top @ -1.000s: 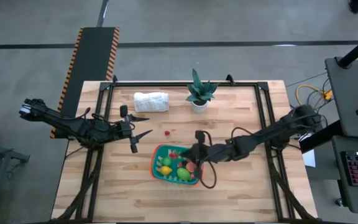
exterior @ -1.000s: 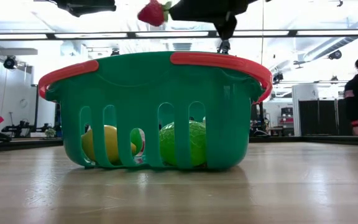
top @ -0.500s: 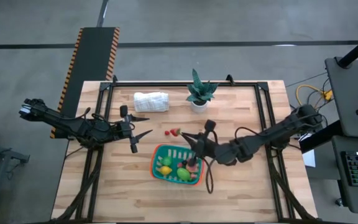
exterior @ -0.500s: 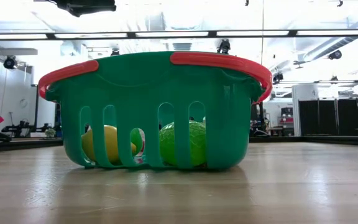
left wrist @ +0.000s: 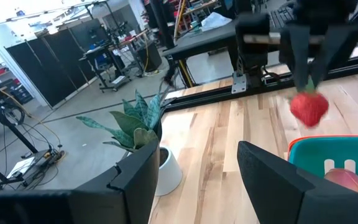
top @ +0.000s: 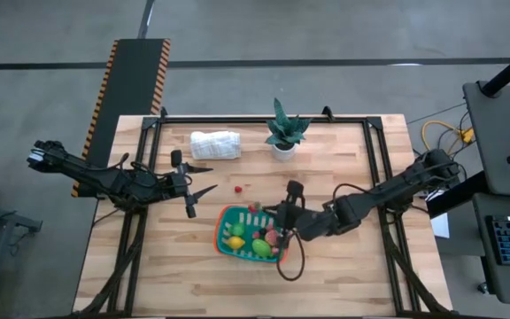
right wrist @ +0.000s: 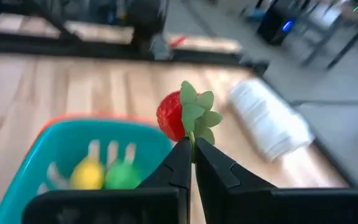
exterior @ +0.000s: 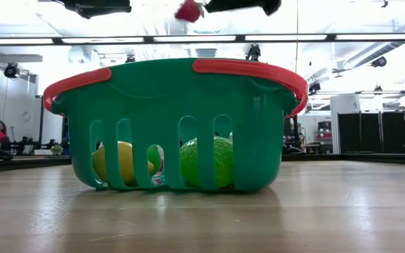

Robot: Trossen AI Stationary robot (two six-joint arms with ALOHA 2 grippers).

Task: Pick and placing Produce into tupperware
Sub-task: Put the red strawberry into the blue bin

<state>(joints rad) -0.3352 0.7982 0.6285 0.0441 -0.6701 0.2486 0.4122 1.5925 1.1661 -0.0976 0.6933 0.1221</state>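
The teal tupperware with an orange-red rim [top: 223, 232] sits at the table's middle and holds yellow [top: 235, 232], green [top: 260, 246] and pink produce. My right gripper [top: 262, 210] is shut on a red toy strawberry [right wrist: 169, 117] above the container's far rim. The strawberry also shows in the low view [exterior: 188, 10] and in the left wrist view [left wrist: 308, 107]. Another small red piece [top: 237, 188] lies on the table just beyond the container. My left gripper [top: 209, 180] is open and empty, left of the container. My right gripper pinches the strawberry's green leafy top [right wrist: 192, 138] between its two shut fingertips. In the left wrist view the fingers come from above and the red fruit hangs below them by its stem [left wrist: 309, 84]. It is lifted clear, above the container's far rim.
A rolled white cloth [top: 215, 144] and a potted green plant [top: 283, 133] stand near the table's far edge. Bare wood lies to the left, right and near side of the container. Black frame rails run along the table's edges.
My right gripper, shut on the strawberry throughout, first swung toward the far edge, beyond the container and near the small red piece. It has then come back toward the near edge, over the container's far rim.
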